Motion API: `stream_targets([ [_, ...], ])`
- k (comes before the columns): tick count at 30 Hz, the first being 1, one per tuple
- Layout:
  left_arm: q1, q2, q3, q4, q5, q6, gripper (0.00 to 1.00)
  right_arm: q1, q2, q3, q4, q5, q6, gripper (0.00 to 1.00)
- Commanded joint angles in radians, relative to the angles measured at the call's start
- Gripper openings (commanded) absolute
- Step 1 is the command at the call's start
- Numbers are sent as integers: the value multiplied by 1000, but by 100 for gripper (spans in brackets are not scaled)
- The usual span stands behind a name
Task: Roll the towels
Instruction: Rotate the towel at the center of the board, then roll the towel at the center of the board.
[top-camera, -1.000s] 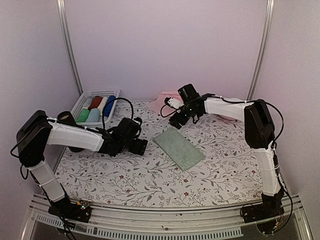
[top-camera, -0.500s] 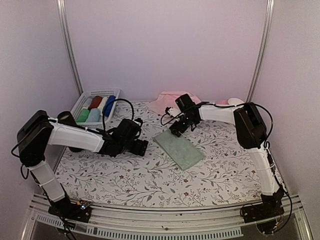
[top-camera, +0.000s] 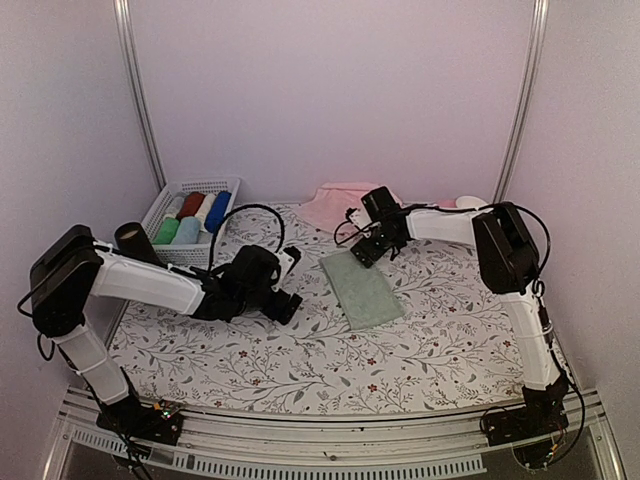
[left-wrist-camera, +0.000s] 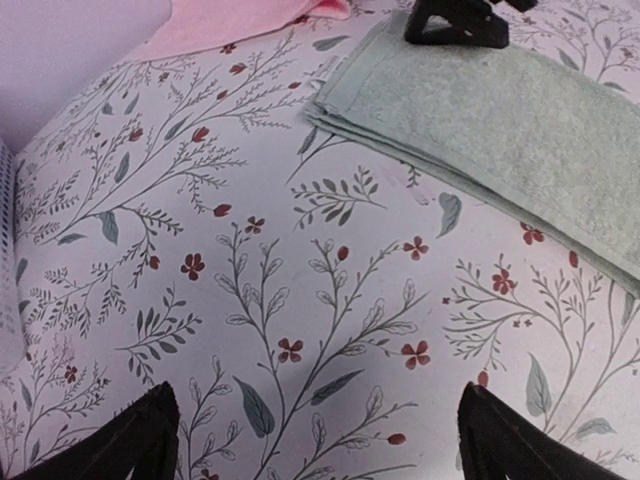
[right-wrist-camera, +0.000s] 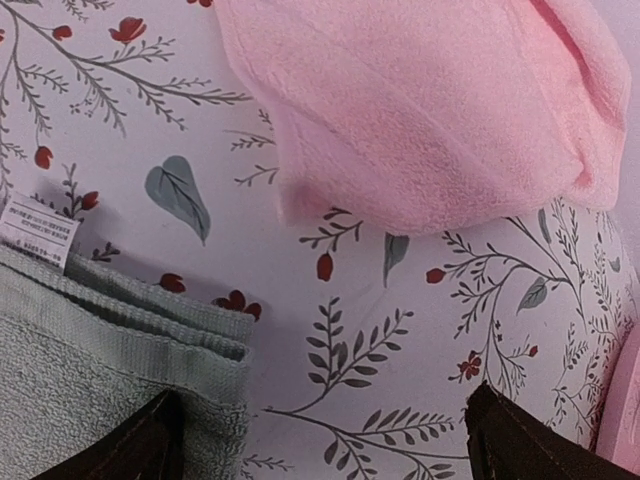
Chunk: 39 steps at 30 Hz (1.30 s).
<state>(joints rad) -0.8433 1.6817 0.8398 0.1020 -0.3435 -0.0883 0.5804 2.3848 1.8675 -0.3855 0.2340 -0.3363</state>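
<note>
A pale mint green towel (top-camera: 364, 291) lies folded flat on the flowered tablecloth, and the left wrist view shows it at the upper right (left-wrist-camera: 520, 130). Behind it a pale pink towel (top-camera: 335, 205) lies crumpled by the back wall. My right gripper (top-camera: 366, 252) hangs open over the green towel's far end. In its own view one finger is above the green towel's corner (right-wrist-camera: 100, 350), and the pink towel (right-wrist-camera: 430, 100) lies just beyond. My left gripper (top-camera: 289, 305) stands open, low over bare cloth left of the green towel, with nothing between its fingers.
A white basket (top-camera: 172, 195) with several rolled cloths stands at the back left. A dark cylinder (top-camera: 132, 238) stands in front of it. A pink saucer with a white cup (top-camera: 466, 204) sits at the back right. The side walls are close.
My right gripper came down from the pink towel to the green towel's far end, and that end swung to the right. My left gripper shifted right and nearer, toward the green towel.
</note>
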Motion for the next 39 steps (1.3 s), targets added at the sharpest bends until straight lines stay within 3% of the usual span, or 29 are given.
stream_targets([
  [1,-85,20,9,115,12,232,97,-45,-44,-41,-66,51,-14,99],
  [10,-186,58,-1,295,133,533,97,-70,-141,-47,-120,24,-24,99],
  [14,-189,82,6,339,222,685,84,-78,-241,-80,-151,-60,-51,99],
  [18,-189,153,60,305,278,780,82,-88,-400,-163,-156,-112,-87,99],
  [24,-198,269,143,275,282,841,79,-149,-676,-312,-160,-232,-96,99],
  [35,-203,395,224,243,259,856,56,-342,-934,-514,-99,-439,-104,99],
  [39,-209,425,258,193,262,849,40,-344,-989,-579,-56,-483,-151,99],
])
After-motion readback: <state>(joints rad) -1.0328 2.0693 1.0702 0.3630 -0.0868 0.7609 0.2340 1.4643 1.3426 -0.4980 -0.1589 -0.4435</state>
